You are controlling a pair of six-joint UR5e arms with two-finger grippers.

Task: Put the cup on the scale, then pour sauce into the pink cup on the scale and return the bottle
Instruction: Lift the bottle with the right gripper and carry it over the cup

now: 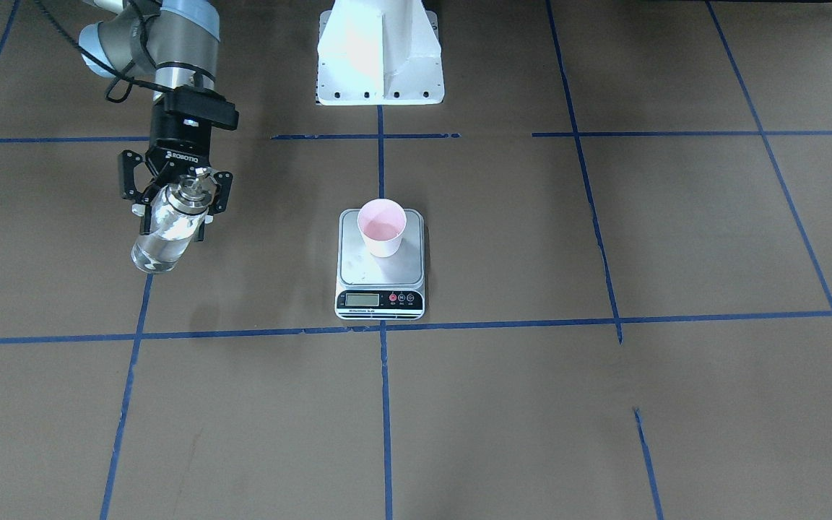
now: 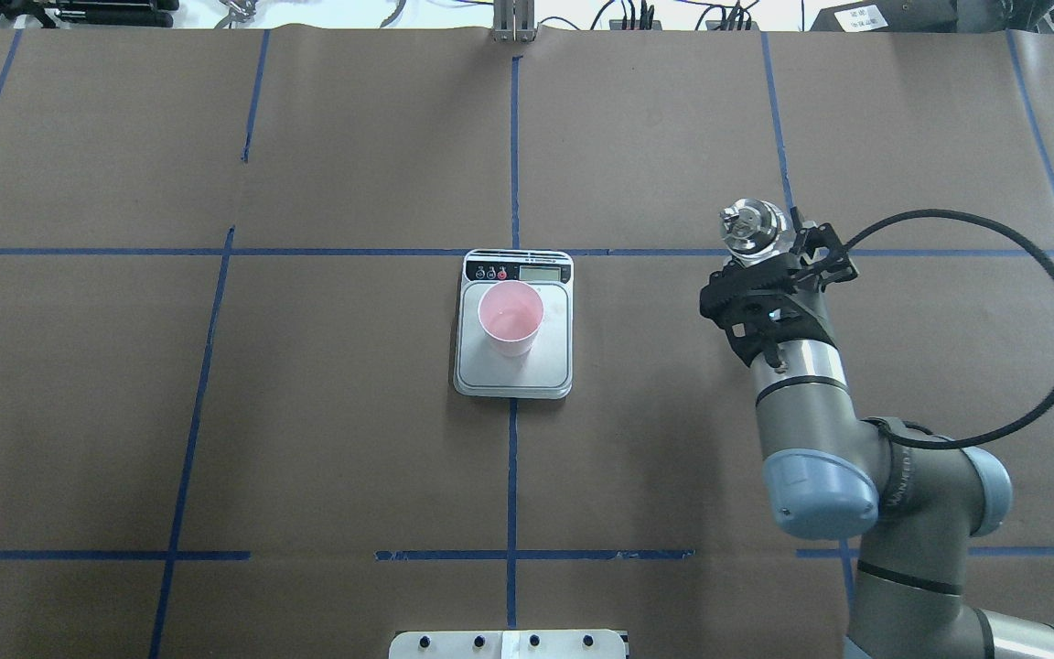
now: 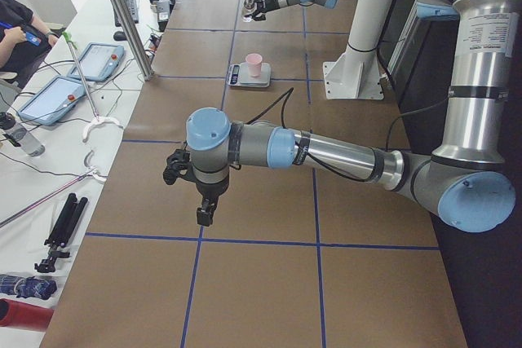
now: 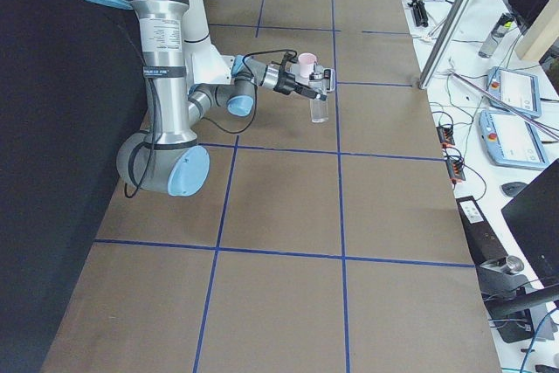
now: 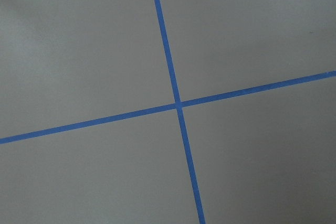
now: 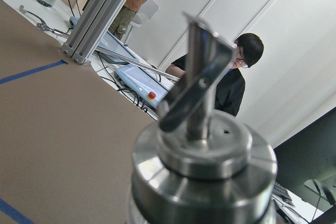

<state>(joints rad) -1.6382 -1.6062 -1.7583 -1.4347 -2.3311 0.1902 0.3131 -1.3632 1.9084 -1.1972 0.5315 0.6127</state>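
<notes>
The pink cup stands upright on the silver platform of the scale, near its rear; it also shows in the overhead view on the scale. My right gripper is shut on the clear glass bottle, which is upright with its metal pourer spout up, well to the robot's right of the scale. In the front view the gripper holds the bottle at the neck, with clear sauce inside. I cannot tell if its base touches the table. My left gripper hangs over bare table; I cannot tell whether it is open or shut.
The robot's white base mount stands behind the scale. Blue tape lines grid the brown table. A metal post, tablets and a seated operator are along the far table edge.
</notes>
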